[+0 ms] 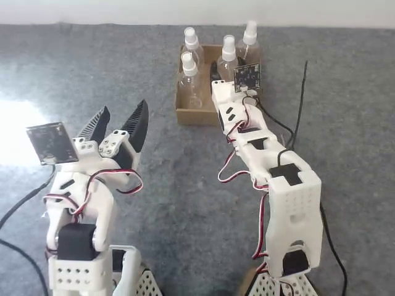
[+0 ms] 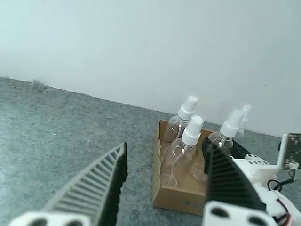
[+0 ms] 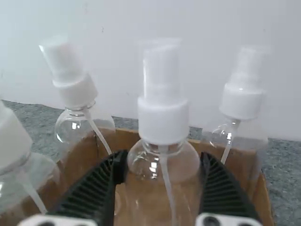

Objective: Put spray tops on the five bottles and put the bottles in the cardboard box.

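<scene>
Standing upright in the cardboard box [image 1: 185, 115], a clear round-shouldered bottle [image 3: 162, 165] wears a white spray top [image 3: 162, 117], its thin dip tube showing through the plastic. The right gripper [image 3: 163, 157] reaches over the box's near wall, with its black ribbed jaws pressed against the bottle's two sides. Three more bottles [image 1: 188, 71] of the same kind, all capped in white, stand by the box's left wall and far end. The left gripper [image 1: 123, 108] hangs raised well short of the box, jaws spread wide with nothing between them, above the grey table [image 1: 160, 185].
</scene>
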`<state>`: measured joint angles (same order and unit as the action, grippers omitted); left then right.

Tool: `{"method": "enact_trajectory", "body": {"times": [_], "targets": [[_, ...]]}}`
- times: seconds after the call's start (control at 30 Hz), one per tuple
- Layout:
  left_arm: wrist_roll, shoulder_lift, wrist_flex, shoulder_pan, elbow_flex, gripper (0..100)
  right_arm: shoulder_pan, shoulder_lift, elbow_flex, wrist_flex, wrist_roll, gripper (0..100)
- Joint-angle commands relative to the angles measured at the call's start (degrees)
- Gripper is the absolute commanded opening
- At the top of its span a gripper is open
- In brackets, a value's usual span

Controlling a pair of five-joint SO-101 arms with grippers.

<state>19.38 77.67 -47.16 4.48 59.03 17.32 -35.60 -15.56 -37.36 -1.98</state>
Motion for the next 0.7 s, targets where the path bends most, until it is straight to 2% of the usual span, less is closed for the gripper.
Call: {"method": "enact_trajectory", "body": {"times": [0.0,0.13,0.3,0.57,0.67], "targets": [[-0.4,0.7,1.4,0.3,-0.6,25,0.7,1.8,3.8,0.2,-0.1,14.4],[-0.4,0.7,1.5,0.3,-0.6,25,0.6,1.4,3.8,0.4,0.0,14.4],[-0.4,0.7,1.5,0.3,-0.6,25,0.7,1.8,4.1,5.3,0.0,14.8],[-0.4,0.7,1.5,0.3,-0.6,25,0.7,1.9,4.1,5.8,0.0,15.0],[-0.4,0.7,1.5,0.3,-0.6,25,0.7,1.9,4.0,5.8,0.0,19.5]]}}
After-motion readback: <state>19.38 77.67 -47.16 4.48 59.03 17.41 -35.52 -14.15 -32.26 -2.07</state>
